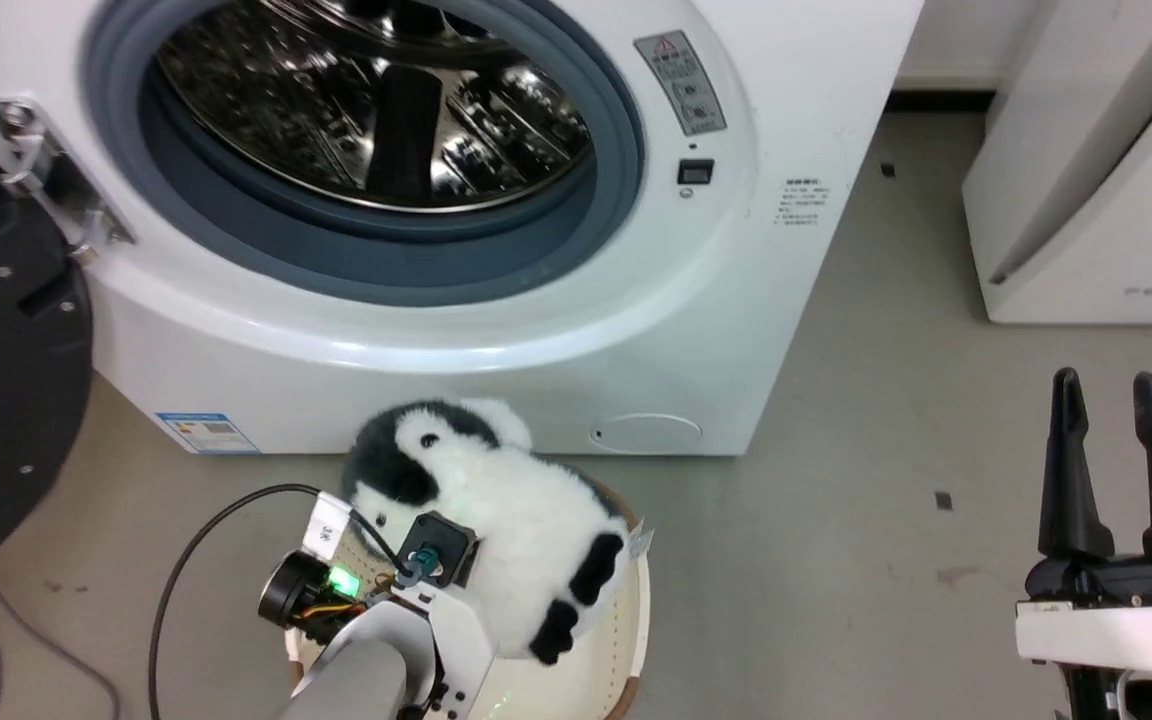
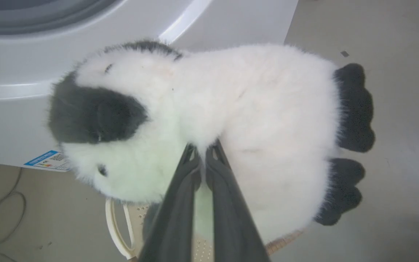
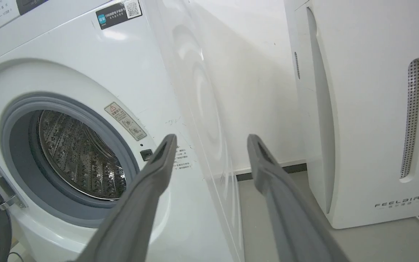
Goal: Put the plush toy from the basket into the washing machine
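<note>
Left gripper pinches fur on the plush penguin, low before the washing machine; I'd lift it above the gasket before letting go.

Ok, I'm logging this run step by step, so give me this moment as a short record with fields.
plush toy: over the basket, head towards the washing machine
left gripper: shut on the plush toy's white fur
right gripper: open, holding nothing, off to the right
door: swung open to the left
drum: bare steel, no laundry seen in it
task state: plush toy not yet in the drum
</note>
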